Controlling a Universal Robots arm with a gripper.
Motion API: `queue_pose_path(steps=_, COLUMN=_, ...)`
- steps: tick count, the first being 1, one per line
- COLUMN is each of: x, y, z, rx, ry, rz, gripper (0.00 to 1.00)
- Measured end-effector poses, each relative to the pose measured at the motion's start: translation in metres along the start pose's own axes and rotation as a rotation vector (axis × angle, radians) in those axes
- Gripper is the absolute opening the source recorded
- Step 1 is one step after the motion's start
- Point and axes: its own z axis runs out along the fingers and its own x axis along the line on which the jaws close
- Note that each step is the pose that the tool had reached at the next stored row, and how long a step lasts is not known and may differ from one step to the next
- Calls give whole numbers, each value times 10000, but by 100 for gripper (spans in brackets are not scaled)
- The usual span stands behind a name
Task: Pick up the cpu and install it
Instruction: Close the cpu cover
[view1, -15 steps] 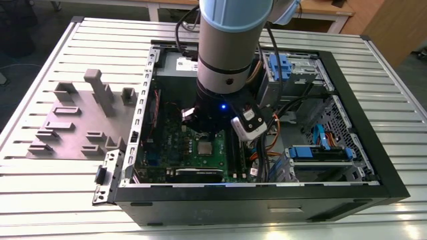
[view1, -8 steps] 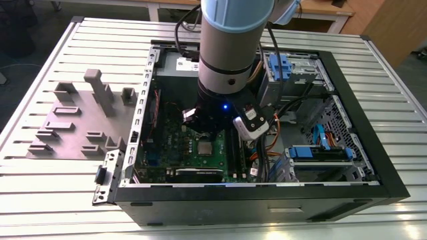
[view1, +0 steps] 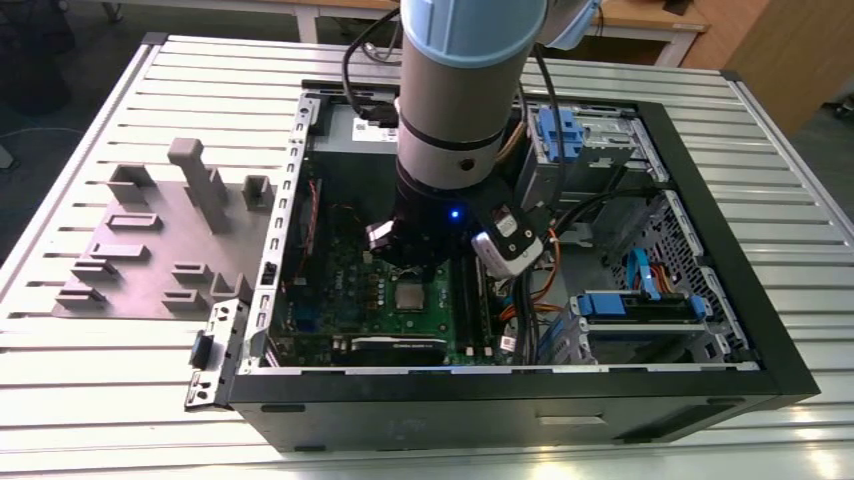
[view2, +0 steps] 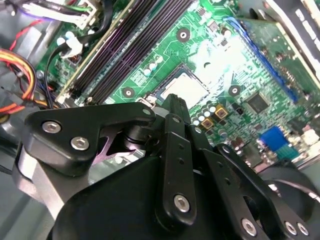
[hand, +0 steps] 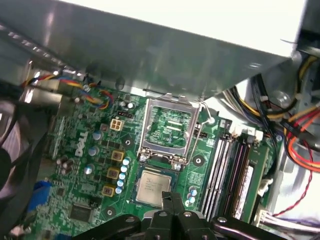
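Claw (hand: 168, 199) pinched closed just over cpu (hand: 151, 183), socket frame (hand: 167, 127) hinged open

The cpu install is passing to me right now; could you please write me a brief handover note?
The gripper is shut, empty as far as shows, tips just over the cpu.
The cpu lies flat in its socket on the motherboard, inside the open case.
Done: the cpu appears placed.
Left: the socket frame stands open, not shut over the cpu.
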Motion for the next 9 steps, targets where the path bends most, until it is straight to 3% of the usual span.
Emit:
queue_pose_path(steps=4, x=0, y=0, z=6, rx=1, ry=12, rz=-669, gripper=11)
queue_pose_path(steps=9, x=-35, y=27, z=12, rx=-1, ry=12, rz=-721, gripper=11)
